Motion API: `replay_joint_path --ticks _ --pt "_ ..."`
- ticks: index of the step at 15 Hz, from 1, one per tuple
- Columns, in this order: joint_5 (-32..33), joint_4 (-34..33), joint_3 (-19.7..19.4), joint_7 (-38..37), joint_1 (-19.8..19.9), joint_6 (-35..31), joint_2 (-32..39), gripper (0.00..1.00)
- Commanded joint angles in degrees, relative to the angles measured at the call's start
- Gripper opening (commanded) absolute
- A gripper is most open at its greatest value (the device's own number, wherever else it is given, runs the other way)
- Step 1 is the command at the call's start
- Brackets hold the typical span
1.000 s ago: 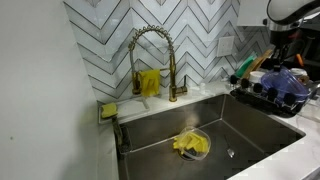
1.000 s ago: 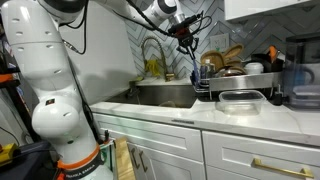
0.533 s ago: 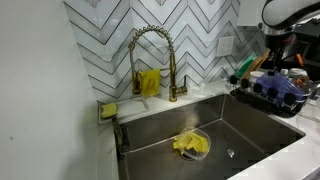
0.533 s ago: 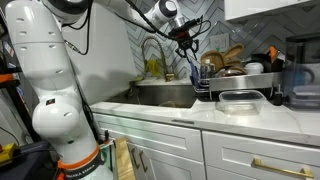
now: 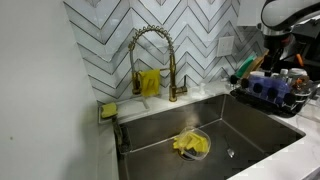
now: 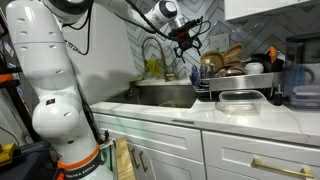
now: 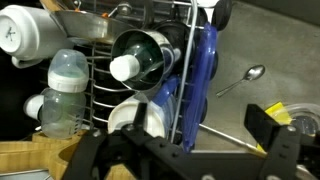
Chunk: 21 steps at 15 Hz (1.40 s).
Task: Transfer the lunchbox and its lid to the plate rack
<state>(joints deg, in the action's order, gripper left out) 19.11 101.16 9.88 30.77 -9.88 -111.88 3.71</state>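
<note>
The bluish-purple translucent lunchbox (image 7: 198, 70) stands on its edge between the wires of the black plate rack (image 7: 100, 95), at the end nearest the sink. In an exterior view the lunchbox (image 5: 284, 86) shows as a blue patch in the plate rack (image 5: 262, 98). My gripper (image 7: 175, 138) hangs just above the box, open, its black fingers (image 7: 272, 128) well apart on either side and touching nothing. In both exterior views the gripper (image 5: 284, 48) (image 6: 188, 42) points down over the rack (image 6: 222, 80). I cannot make out the lid apart from the box.
The rack also holds a baby bottle (image 7: 64, 85), a dark cup (image 7: 145, 55) and white cups (image 7: 28, 30). A spoon (image 7: 240, 80) and a clear bowl with a yellow cloth (image 5: 191, 145) lie in the steel sink. A gold faucet (image 5: 150, 50) rises behind. A shallow tray (image 6: 240, 99) sits on the counter.
The jaws have gone from shut to wide open, letting go of the lunchbox, which stays in the rack. The gripper has shifted slightly sideways.
</note>
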Motion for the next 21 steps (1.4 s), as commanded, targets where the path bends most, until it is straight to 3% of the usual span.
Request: replay_joint_path --ticks 1,5,9,10,15,21 --pt "-1.1 0.8 -0.1 -2.4 0.3 0.3 -1.6 1.00" --pt "-4.5 2.3 -2.5 -4.1 2.8 -0.1 -6.2 1.00" --pt "-12.9 4.6 -6.9 1.6 6.2 -3.7 -11.7 1.00" --pt "-8.3 0.1 -5.4 -1.7 4.9 -0.5 -7.3 1.00" --pt "-8.8 0.0 -5.5 -1.1 4.9 -0.7 -7.4 1.00" --pt "-15.1 -0.1 -9.8 -1.8 8.9 -1.3 -5.1 1.00"
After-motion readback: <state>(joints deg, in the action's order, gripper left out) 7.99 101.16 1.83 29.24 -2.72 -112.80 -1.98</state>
